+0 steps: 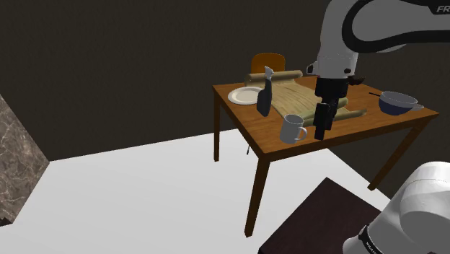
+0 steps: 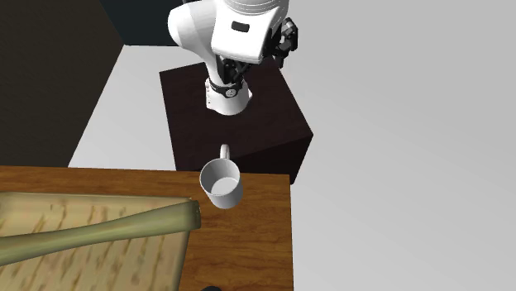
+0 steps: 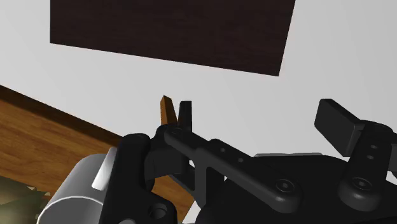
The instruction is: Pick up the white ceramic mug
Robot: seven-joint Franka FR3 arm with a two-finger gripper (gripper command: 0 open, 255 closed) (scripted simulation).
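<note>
The white mug (image 1: 292,130) stands upright near the table's front corner, its handle turned toward the stand. In the second exterior view the mug (image 2: 222,183) shows its hollow inside, close to the table edge. My black gripper (image 1: 321,124) hangs just to the shoulder view's right of the mug, fingers pointing down at about mug height. In the wrist view the gripper (image 3: 261,118) is open with nothing between its fingers. There the mug (image 3: 75,191) lies outside the fingers, beside one of them.
On the wooden table (image 1: 249,133) lie a rolled mat (image 1: 299,94), a dark bottle (image 1: 265,97), a white plate (image 1: 245,95) and a blue bowl (image 1: 398,102). An orange chair (image 1: 268,61) stands behind. The dark stand (image 2: 240,124) sits close to the table's corner.
</note>
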